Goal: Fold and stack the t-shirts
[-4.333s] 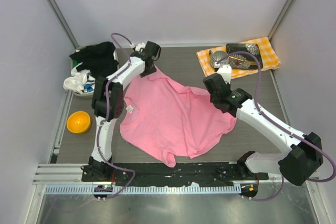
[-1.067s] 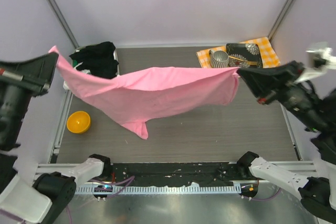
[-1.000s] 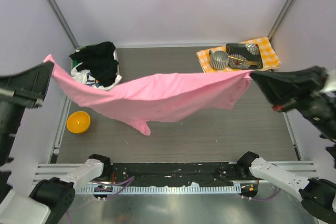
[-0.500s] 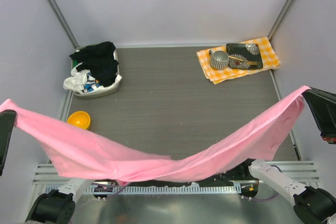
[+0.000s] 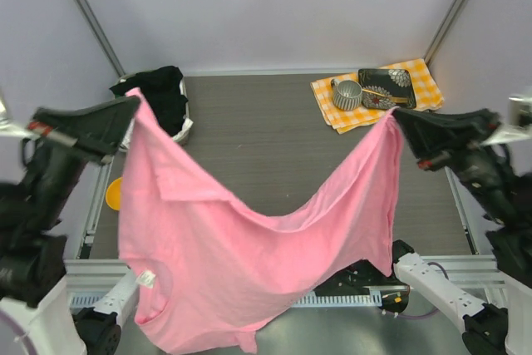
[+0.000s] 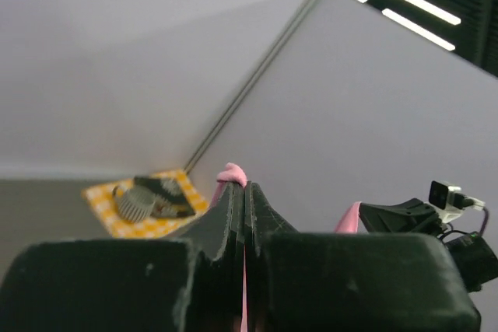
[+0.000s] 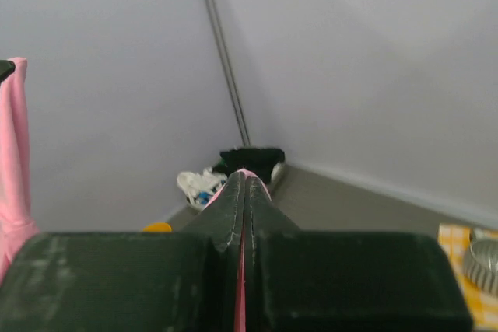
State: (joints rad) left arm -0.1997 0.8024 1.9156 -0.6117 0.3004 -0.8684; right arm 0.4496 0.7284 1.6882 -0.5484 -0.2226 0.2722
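Fingers of the left gripper (image 5: 130, 103), raised at the left of the top view, are pressed tight together on one edge of the pink t-shirt (image 5: 216, 255); its wrist view shows a nub of pink cloth poking out at the tips. The right gripper (image 5: 399, 117), raised at the right, is pinched closed on another edge of the same shirt. Between them the shirt hangs in the air over the tabletop (image 5: 274, 139), sagging in the middle and drooping toward the lower left, its small neck label (image 5: 147, 278) showing. A black t-shirt (image 5: 165, 85) lies heaped at the upper left. An orange bowl (image 5: 112, 193) peeks out behind the pink cloth. At the upper right, a checked cloth (image 5: 422, 72) carries a cup (image 5: 347, 93).
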